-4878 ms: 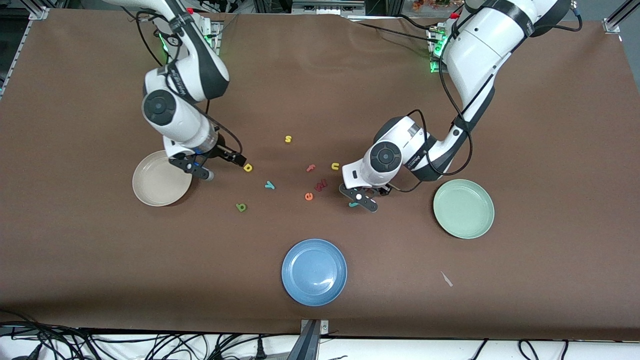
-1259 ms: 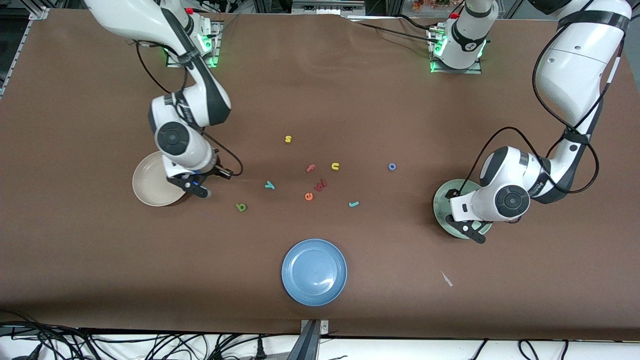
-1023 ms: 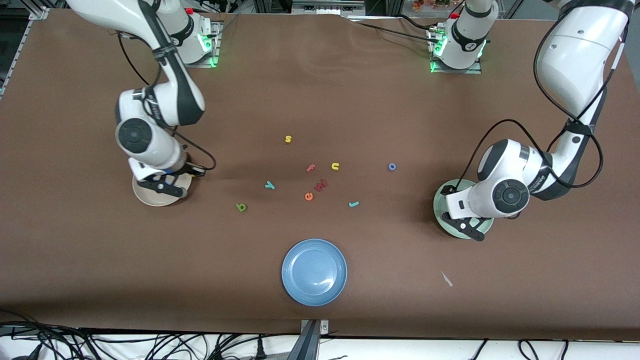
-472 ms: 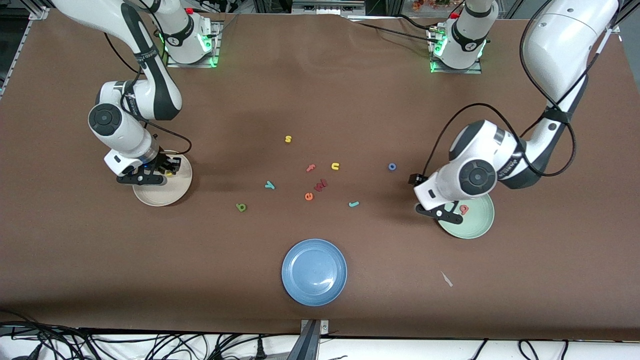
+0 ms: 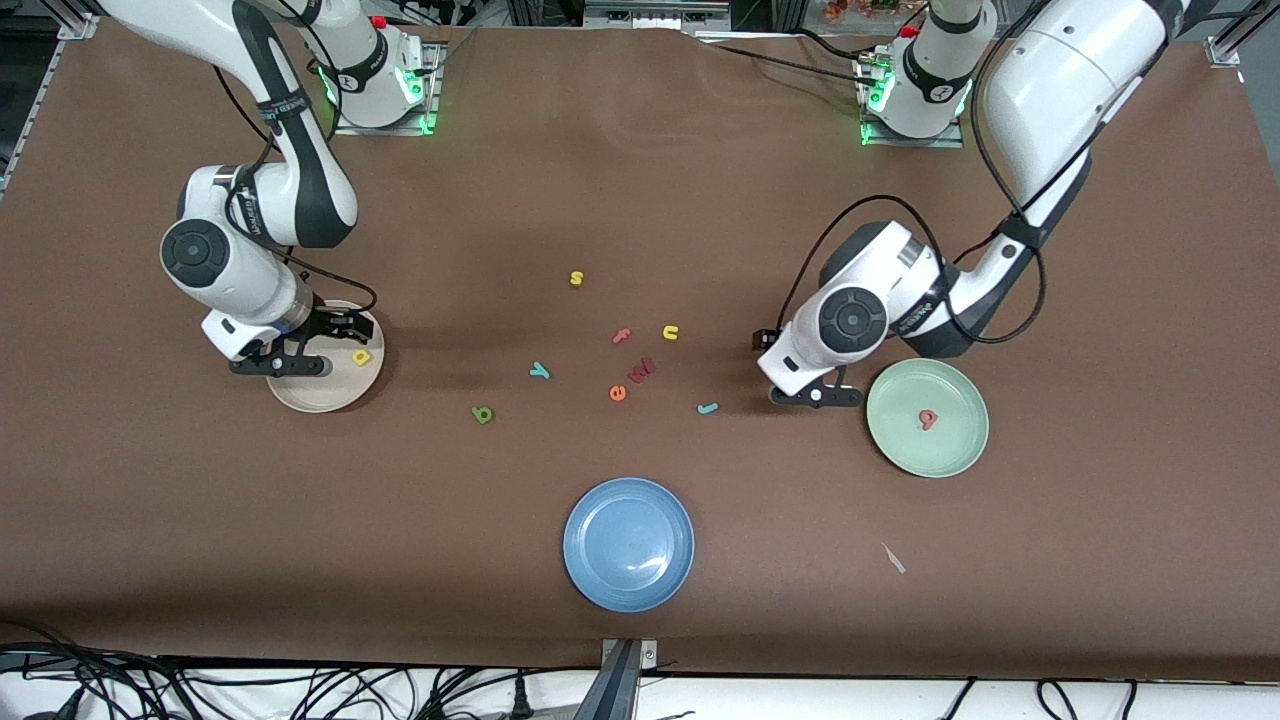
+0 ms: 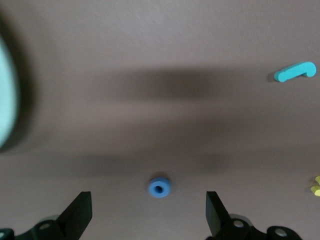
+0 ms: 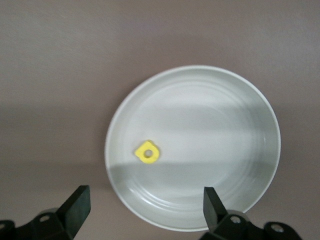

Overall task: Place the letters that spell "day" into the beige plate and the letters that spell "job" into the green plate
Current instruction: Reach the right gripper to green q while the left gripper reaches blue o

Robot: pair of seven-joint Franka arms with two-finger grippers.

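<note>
The yellow d (image 5: 361,356) lies in the beige plate (image 5: 300,398) under the spread, empty right gripper (image 7: 145,210), while the left gripper (image 6: 149,217), also spread and empty, hangs over the blue o (image 6: 159,187).

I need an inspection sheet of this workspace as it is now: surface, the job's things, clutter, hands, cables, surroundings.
Surface: brown table cover, creased between the arms' bases.
Job's things: yellow d in beige plate; red b in green plate; blue o, teal j, teal y and green a on the table.
Clutter: blue plate; letters s, f, u, e, one dark red letter; pale scrap.
Hands: left hand open over the o; right hand open over the beige plate.
Cables: black cables looped on both arms; loose cables along the table's edge nearest the camera.
Surroundings: metal frame rails and equipment beyond the table.
</note>
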